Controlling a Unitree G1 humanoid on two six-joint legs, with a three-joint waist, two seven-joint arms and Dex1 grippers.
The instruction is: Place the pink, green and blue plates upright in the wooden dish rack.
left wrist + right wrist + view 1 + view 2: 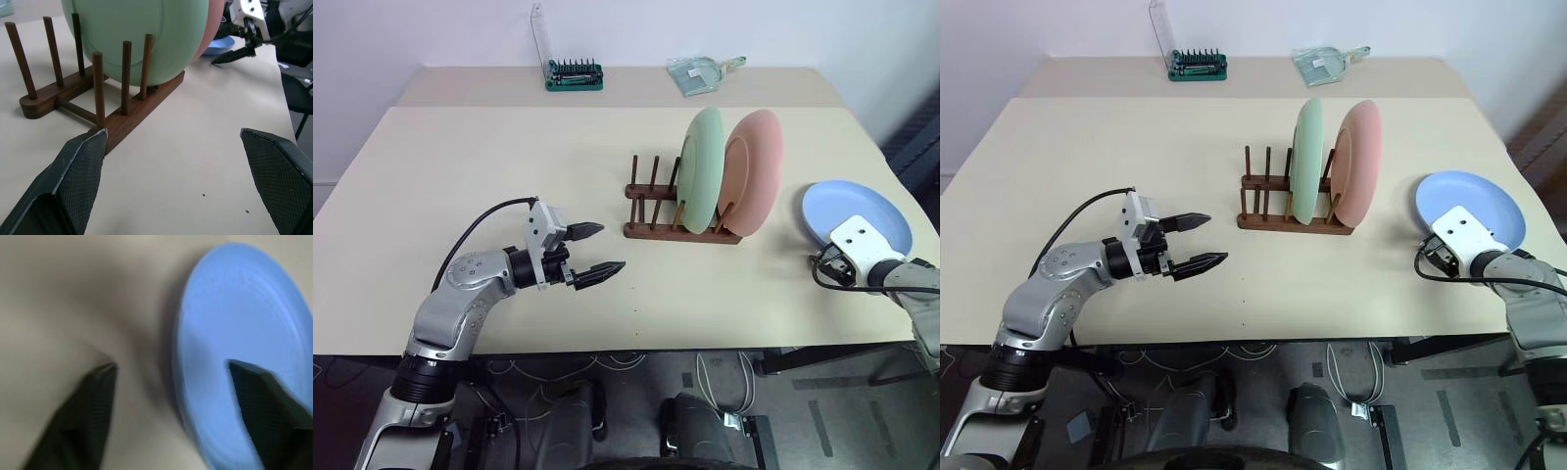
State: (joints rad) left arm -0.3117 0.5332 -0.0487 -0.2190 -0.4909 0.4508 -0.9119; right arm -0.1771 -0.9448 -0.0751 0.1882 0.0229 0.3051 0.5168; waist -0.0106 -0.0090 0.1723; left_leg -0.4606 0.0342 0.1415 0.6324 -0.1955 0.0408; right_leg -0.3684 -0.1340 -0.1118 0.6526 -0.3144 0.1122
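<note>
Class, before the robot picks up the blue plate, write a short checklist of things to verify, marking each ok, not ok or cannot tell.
1. Green plate upright in the rack: ok.
2. Pink plate upright in the rack: ok.
3. Blue plate flat on the table, within reach of the right hand: ok.
4. Right hand's fingers apart, straddling the plate's rim: ok.
5. Free pegs left beside the green plate: ok.
6. Left hand open, apart from the rack: ok.

Pink plate (754, 171) partly behind green plate (703, 166)
</note>
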